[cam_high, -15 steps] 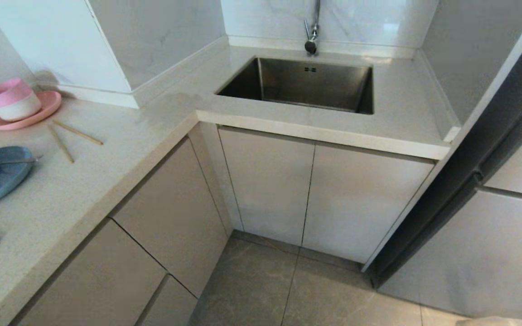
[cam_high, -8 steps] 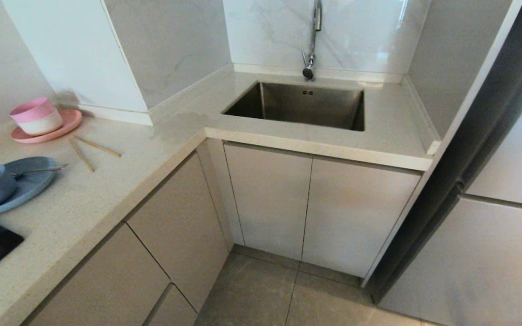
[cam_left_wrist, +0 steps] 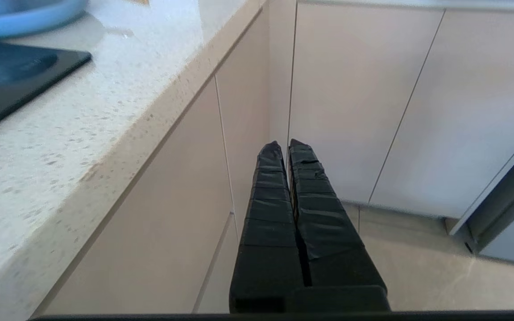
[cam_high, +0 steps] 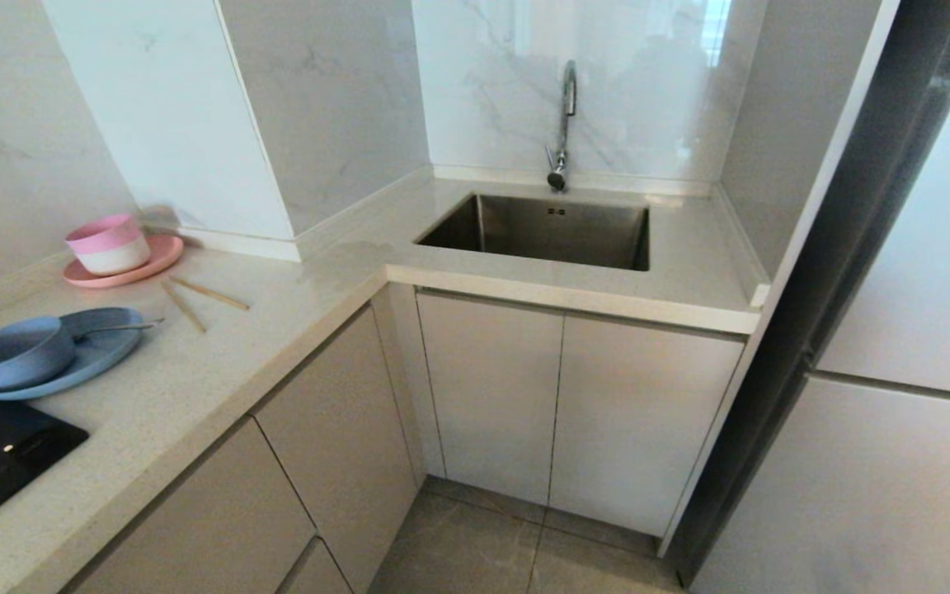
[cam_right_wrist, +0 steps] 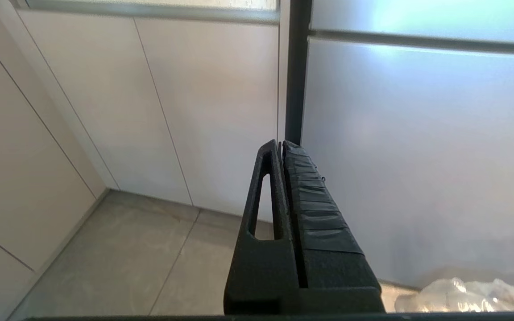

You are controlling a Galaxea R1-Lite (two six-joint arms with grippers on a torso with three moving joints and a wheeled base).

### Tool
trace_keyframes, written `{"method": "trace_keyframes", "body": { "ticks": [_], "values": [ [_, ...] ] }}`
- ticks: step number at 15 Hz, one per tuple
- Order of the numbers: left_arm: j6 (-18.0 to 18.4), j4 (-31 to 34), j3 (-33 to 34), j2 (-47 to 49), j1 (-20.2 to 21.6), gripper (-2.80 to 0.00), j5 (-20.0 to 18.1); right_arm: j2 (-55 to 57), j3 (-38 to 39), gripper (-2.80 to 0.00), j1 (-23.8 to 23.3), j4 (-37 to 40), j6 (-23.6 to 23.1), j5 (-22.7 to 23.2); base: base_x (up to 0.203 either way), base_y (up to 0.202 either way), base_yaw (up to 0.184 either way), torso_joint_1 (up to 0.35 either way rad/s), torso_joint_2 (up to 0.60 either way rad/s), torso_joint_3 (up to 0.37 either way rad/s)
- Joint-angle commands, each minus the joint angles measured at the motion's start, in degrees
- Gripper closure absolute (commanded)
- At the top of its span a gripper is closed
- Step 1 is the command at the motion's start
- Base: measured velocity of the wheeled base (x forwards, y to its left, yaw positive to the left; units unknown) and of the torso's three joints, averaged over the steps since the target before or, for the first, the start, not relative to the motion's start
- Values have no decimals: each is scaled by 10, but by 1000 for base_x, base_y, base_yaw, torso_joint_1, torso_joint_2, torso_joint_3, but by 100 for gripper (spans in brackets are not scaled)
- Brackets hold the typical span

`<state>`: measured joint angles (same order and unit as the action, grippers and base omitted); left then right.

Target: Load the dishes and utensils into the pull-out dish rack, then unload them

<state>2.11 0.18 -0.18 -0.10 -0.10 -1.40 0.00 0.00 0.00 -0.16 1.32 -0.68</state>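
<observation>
**On the left counter: dishes waiting, rack not out**

On the counter's left end you have the blue bowl (cam_high: 17, 353) sitting on the blue plate (cam_high: 100, 355), the metal utensil (cam_high: 116, 327) resting on the plate, the chopsticks (cam_high: 199, 299) loose beside them. No dish rack visible, only closed drawer fronts (cam_high: 335, 412). Left gripper (cam_left_wrist: 287, 149) and right gripper (cam_right_wrist: 281, 147) hang low, jaws pressed together, empty. Risk: grab the pink bowl (cam_high: 108, 243) by mistake, or roll the chopsticks off the edge
</observation>
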Motion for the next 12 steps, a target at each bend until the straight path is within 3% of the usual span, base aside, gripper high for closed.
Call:
{"method": "trace_keyframes", "body": {
  "ticks": [1, 4, 12],
  "values": [
    [0, 0, 0, -1, 0, 0, 0, 0, 0, 0, 0, 0, 0, 0, 0, 0, 0, 5, -2, 206],
    [-2, -1, 1, -1, 0, 0, 0, 0, 0, 0, 0, 0, 0, 0, 0, 0, 0, 1, 5, 133],
    [-4, -1, 1, -1, 0, 0, 1, 0, 0, 0, 0, 0, 0, 0, 0, 0, 0, -1, 1, 8]
  ]
}}
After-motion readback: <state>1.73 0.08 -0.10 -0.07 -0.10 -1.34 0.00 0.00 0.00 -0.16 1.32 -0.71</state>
